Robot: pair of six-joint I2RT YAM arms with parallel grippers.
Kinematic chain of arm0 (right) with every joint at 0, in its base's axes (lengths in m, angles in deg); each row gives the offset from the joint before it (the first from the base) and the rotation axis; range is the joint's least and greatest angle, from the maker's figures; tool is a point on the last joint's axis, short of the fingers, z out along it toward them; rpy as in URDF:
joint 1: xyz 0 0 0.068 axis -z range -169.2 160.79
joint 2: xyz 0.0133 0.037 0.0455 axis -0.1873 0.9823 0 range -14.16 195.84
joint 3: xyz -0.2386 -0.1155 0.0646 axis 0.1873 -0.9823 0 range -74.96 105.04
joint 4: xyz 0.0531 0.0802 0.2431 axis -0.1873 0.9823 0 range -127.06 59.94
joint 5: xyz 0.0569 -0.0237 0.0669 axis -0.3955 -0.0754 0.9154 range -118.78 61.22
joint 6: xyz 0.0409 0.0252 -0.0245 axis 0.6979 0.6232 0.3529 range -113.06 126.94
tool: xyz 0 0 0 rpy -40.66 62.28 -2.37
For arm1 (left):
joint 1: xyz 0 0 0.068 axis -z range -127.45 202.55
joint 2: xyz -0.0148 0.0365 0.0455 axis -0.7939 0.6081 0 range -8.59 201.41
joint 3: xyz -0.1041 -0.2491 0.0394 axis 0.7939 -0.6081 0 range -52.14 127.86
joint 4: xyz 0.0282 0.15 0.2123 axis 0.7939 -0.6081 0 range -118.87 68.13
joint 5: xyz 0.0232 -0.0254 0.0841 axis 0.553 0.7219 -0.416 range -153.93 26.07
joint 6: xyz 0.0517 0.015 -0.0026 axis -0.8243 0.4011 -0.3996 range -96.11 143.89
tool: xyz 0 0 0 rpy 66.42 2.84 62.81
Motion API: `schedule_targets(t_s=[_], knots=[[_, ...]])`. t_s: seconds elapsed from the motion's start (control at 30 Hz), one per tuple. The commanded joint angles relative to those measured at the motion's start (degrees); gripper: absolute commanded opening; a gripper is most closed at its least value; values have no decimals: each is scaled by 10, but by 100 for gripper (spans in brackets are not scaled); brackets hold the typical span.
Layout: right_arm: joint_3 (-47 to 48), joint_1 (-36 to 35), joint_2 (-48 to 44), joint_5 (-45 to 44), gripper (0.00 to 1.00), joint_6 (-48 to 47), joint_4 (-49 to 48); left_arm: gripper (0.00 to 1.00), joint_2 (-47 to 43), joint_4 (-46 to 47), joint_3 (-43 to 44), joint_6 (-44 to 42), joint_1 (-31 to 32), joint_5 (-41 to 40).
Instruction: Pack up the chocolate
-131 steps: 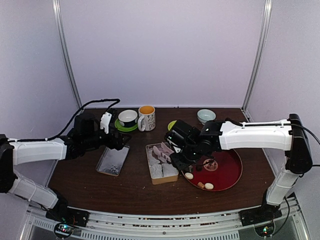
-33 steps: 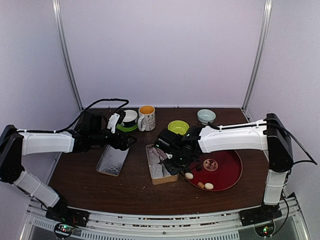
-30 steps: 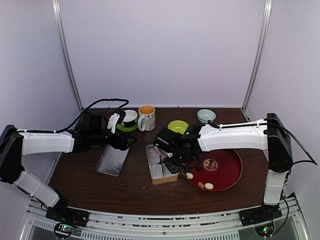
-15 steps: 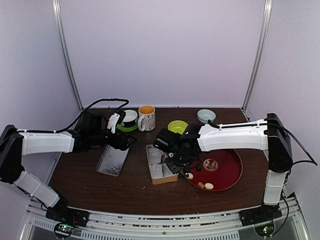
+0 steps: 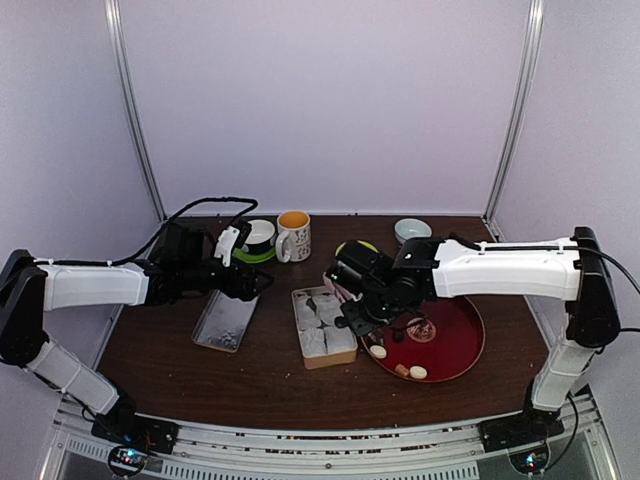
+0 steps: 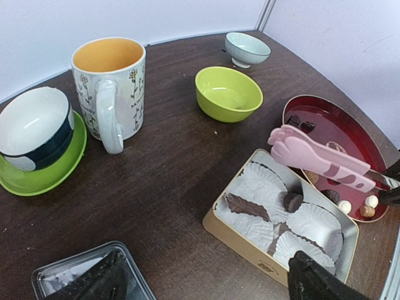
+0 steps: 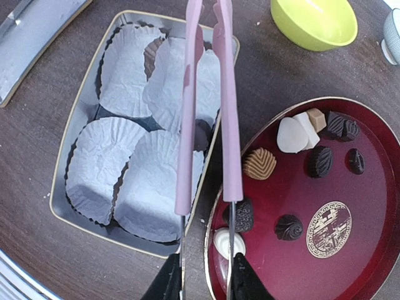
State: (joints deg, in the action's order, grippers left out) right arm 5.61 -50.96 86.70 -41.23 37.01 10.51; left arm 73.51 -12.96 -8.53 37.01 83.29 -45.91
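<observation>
The right claw [image 7: 206, 279] was closed on the handle end of the pink tongs [image 7: 226, 112], whose two arms ran straight ahead of it with only a narrow gap and nothing between the paw-shaped tips. The left claw [image 6: 203, 284] stood wide open, holding nothing, near the grey tin lid [image 6: 72, 275]. Under the tongs, and to their left in the right wrist view, lay the tan tin [image 7: 62, 187], crowded with crumpled white paper cups [image 7: 100, 169]; the tong arms crossed its right edge and hid part of it. Ahead of the right claw, past the tin, stood the green bowl [image 7: 312, 22]. Farther off, seen from the left wrist, were the flowered mug [image 6: 112, 81], a dark-and-white bowl [image 6: 31, 128] on a green saucer [image 6: 44, 181] and a small pale bowl [image 6: 247, 49]. All rested on a dark brown wooden table [image 5: 270, 385] closed in by pale walls [image 5: 320, 100] with metal posts [image 5: 133, 110] in the back corners. Most of the chocolate [image 7: 320, 161] lay on the red tray [image 7: 375, 206] just to the right of the claw. There the ribbed dark ovals had their long axis roughly parallel to the tongs, and a white piece lay just beside the claw's finger. One dark piece was in the tin, seen between the two tong arms
</observation>
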Motion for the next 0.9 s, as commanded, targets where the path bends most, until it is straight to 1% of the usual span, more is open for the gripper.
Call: schedule_targets(t_s=[0.0, 0.1, 0.23, 0.4, 0.53, 0.7, 0.8, 0.87], knots=[[-33, 11, -46, -20, 25, 7, -26, 91, -3, 13, 13, -1, -2, 4], [-49, 14, -60, 19, 28, -8, -35, 91, -3, 14, 12, -1, -2, 5], [-30, 12, -39, 67, 26, -28, -28, 91, -3, 15, 12, -2, -2, 6], [-30, 9, -37, 66, 25, -21, -35, 91, -1, 15, 13, -2, -2, 7], [-29, 9, -37, 97, 25, -30, -37, 91, 9, 14, 17, 0, -2, 16], [-15, -5, -19, 131, 13, -46, -51, 91, 16, 16, 21, 2, -2, 26], [-8, -8, -6, 135, 11, -40, -56, 92, 34, 13, 32, 0, 0, 55], [-4, -9, 2, 135, 10, -39, -58, 92, 51, -8, 50, -5, 9, 55]])
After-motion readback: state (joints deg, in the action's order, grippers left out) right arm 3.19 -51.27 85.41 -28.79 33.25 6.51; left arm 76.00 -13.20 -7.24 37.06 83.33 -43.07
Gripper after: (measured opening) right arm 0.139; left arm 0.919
